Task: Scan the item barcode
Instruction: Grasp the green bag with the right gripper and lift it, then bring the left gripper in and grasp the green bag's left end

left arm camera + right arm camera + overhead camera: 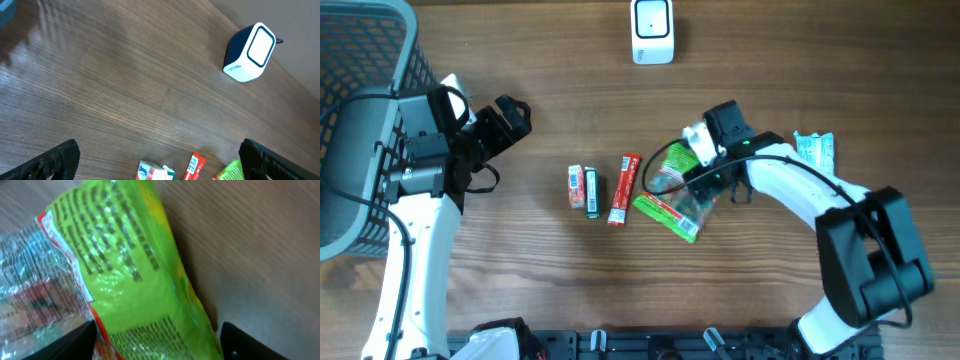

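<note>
wooden worktop (520, 280) | back centre: white box-shaped scanner (652, 30) | left edge: grey wire basket (360, 120) | middle row, left to right: small red carton (577, 187), touching small dark carton (592, 192), red stick packet (624, 188), green plastic bag (672, 208) | far right: teal foil packet (814, 150)

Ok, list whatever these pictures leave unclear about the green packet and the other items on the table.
Right gripper hold: right wrist view, fingertips in view near the bottom edge, but contact with the green packet is unclear.
Packet's barcode: right wrist view, print too blurred to pick one out; overhead, the gripper covers part of it.
Print on the red stick and small carton: overhead, too small to read.
</note>
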